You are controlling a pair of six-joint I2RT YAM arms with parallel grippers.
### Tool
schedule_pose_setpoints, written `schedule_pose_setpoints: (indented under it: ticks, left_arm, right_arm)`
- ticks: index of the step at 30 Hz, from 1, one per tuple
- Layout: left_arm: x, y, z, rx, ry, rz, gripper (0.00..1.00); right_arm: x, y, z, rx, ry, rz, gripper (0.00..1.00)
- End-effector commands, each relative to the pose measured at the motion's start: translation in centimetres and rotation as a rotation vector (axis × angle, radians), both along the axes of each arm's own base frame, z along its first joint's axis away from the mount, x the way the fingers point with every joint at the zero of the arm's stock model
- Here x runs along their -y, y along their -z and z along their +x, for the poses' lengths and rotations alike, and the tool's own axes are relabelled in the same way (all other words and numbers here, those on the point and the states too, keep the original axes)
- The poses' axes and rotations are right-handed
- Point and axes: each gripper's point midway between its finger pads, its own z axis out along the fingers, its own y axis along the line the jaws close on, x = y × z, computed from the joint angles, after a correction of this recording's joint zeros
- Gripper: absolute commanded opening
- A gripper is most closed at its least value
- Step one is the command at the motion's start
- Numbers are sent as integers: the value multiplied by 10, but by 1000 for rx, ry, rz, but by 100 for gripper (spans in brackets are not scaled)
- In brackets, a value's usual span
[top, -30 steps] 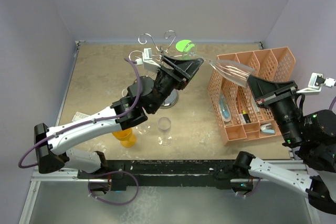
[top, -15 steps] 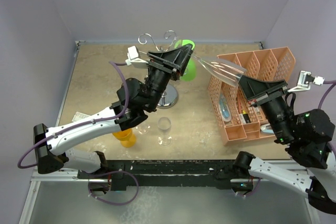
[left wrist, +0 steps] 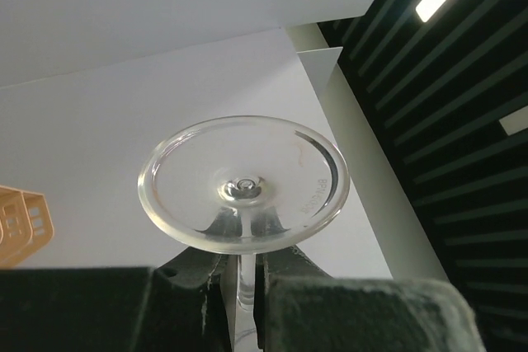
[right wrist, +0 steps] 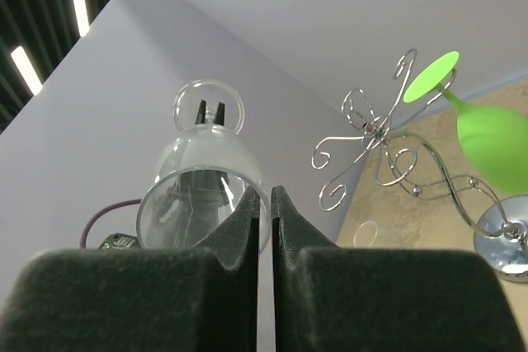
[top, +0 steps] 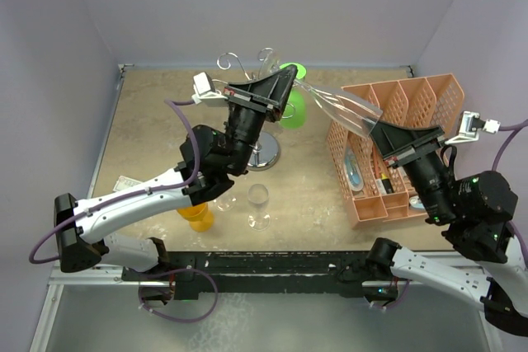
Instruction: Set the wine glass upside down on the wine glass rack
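Both are grasping the clear wine glass (top: pixel 346 109): left end effector (left wrist: pixel 243 263) clenching its (mostly hidden) stem, right end effector (right wrist: pixel 266 202) its rim.

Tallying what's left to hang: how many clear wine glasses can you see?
2. One clear wine glass is held by the left gripper and right gripper; another stands on the table beside the left arm, which may hide more.

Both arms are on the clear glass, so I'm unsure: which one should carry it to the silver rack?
Probably left. The left gripper clamps the wine glass by its stem, beside the wine glass rack; the right gripper only pinches the bowl rim.
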Motion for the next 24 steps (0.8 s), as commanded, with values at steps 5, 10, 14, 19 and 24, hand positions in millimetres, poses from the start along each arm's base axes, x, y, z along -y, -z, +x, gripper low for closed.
schedule_pose_setpoints:
  ticks: [5, 10, 14, 19, 24]
  left_arm:
    - [-21, -45, -7, 110, -79, -14, 0]
    - [-36, -49, -8, 119, -134, 22, 0]
    - [-41, -58, -11, 150, -157, 79, 0]
    - [-37, -63, -16, 208, -165, 204, 0]
    - [-42, -53, -13, 184, -202, 343, 0]
  right_arm:
    - [4, -3, -3, -14, -3, 17, 15]
    - [14, 10, -5, -57, 20, 13, 31]
    - [17, 12, -11, -58, 0, -1, 31]
    - [22, 13, -15, -42, -3, -62, 34]
    - [41, 16, -16, -23, 62, -172, 36]
